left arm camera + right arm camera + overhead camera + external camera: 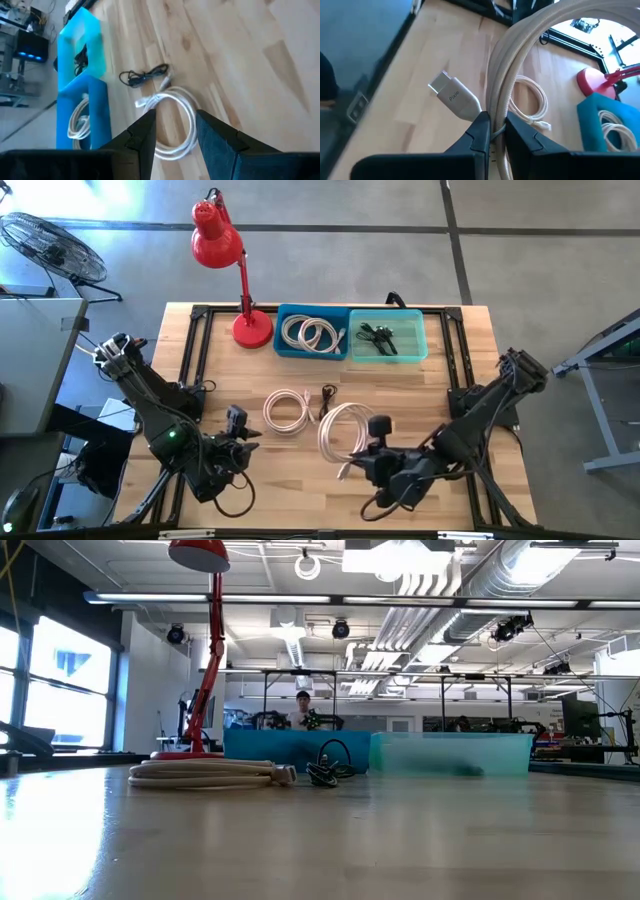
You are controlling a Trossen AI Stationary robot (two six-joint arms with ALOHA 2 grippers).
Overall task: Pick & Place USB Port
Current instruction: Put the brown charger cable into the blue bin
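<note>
A wooden worktop point(200, 380) seen from above. The right gripper point(495, 131) is clamped on a beige coiled USB cable point(340, 430) near the front edge, pinching several strands together so the whole coil lifts as one; its plug point(452, 95) juts free. The left gripper point(175, 125), fingers parted and holding nothing, hovers near the front left, facing a smaller white coil point(287, 410). A blue bin and a pale green bin wait along the back edge, likely destinations.
</note>
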